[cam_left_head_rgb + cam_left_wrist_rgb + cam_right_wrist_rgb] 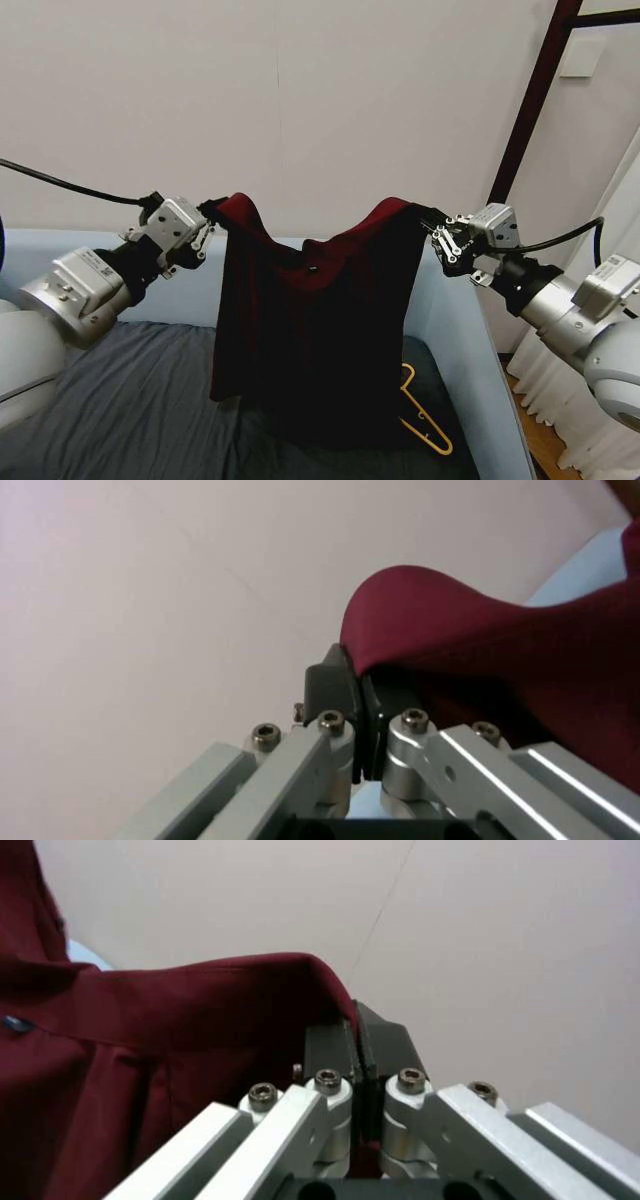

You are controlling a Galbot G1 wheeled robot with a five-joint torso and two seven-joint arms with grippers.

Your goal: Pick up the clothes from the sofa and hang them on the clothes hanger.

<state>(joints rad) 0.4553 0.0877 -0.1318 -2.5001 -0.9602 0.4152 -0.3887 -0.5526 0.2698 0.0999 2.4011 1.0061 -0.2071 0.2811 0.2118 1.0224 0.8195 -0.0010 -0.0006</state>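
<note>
- The left gripper [213,218] has its pads pinched together on a thin fold of the red garment [310,320] at one top corner; any outward pull could tug that fold free. Its arm reaches in from the left, raised and angled inward.
- The red garment hangs spread between both grippers above the sofa [110,400], its hem low beside the yellow hanger [425,420], which it might snag.
- The right gripper [435,228] is likewise clamped on the other top corner and could slip the same way; its arm reaches in from the right at matching height.
</note>
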